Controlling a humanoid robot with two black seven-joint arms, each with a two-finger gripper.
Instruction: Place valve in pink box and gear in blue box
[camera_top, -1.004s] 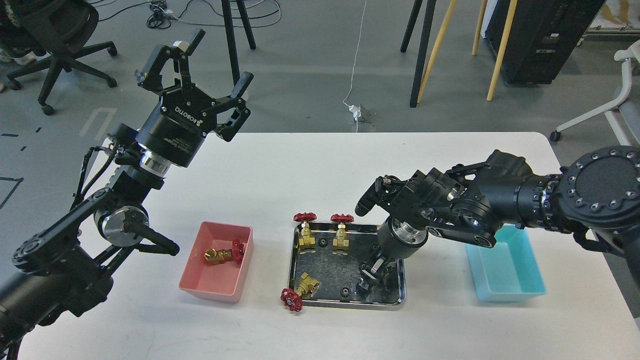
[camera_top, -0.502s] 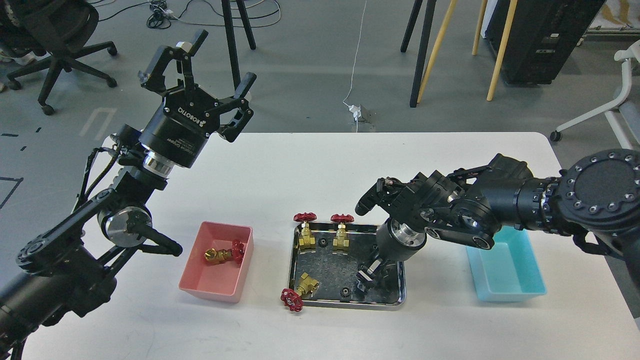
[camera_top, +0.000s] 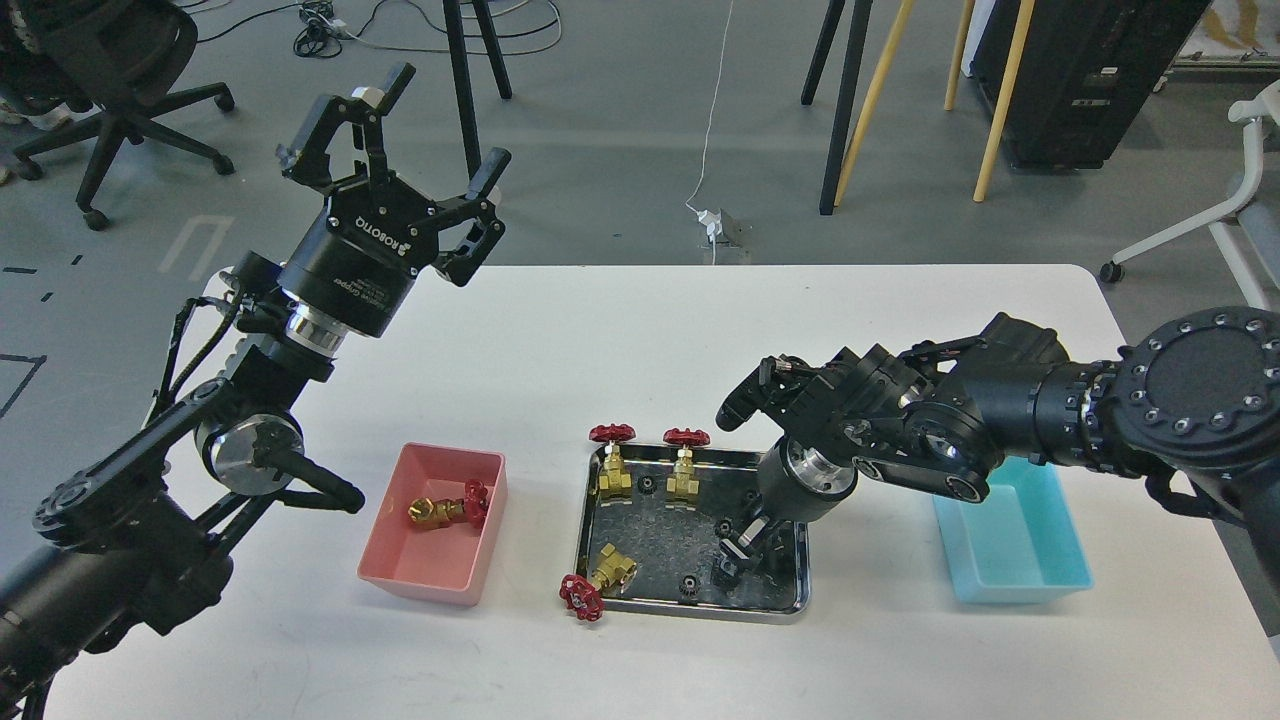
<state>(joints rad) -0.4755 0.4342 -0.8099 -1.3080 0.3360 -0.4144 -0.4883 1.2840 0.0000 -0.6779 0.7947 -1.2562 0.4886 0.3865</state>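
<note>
Left gripper (camera_top: 400, 125) was held above the bench's far-left corner, jaws spread, empty | right gripper (camera_top: 740, 560) was lowered into steel tray (camera_top: 690, 608), jaw state unreadable | valve (camera_top: 448, 507) was lying in pink box (camera_top: 400, 575) | gear (camera_top: 689, 588) was seen in the tray near the front edge | blue box (camera_top: 1020, 590) sat front-right.

Only readable text I can spot is on the left gripper (camera_top: 420, 125): white "ROBOTIQ" lettering printed across the black body just below the fingers (camera_top: 487, 175), and it reads right way up but tilted from this angle. Lower down on the round black barrel there's a second, smaller line of white print, looks like it ends in "Gripper", but the rest is too tiny to make out. Nothing legible on the right arm, the boxes, the steel tray or anything else on the bench.
</note>
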